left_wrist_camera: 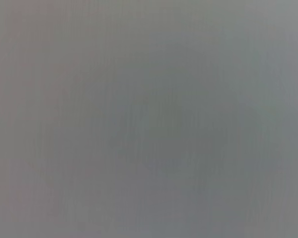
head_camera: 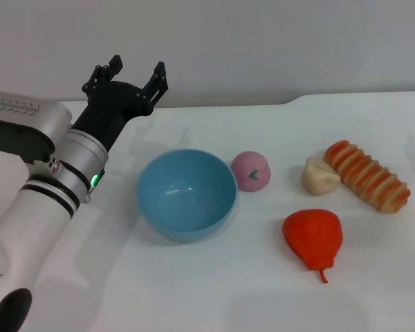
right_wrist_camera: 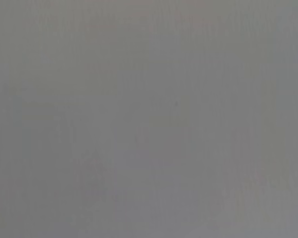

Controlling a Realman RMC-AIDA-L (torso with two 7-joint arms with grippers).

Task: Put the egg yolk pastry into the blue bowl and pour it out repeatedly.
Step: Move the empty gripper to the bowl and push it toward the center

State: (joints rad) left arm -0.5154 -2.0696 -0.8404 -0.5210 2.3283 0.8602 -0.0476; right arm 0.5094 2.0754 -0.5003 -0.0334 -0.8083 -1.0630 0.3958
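Blue bowl (head_camera: 187, 194), frame centre, sits empty; pastry (head_camera: 319, 176) lies centre-right against the bread roll (head_camera: 368, 176). Left gripper (head_camera: 134, 77), upper left, fingers apart, holds nothing. Placing and pouring remain.

I can read no words, brand names or numbers anywhere in what my cameras give me. The nearest thing to a sign is the small green mark on the pink ball (head_camera: 251, 171), a little curved leaf-like shape, not a letter. On my left arm (head_camera: 55, 173) a small green light glows at the joint ring, with no writing beside it, and the raised ribbed pattern on the grey housing above it is too fine for me to tell whether it is lettering. Both wrist views show only plain grey, carrying no text at all.
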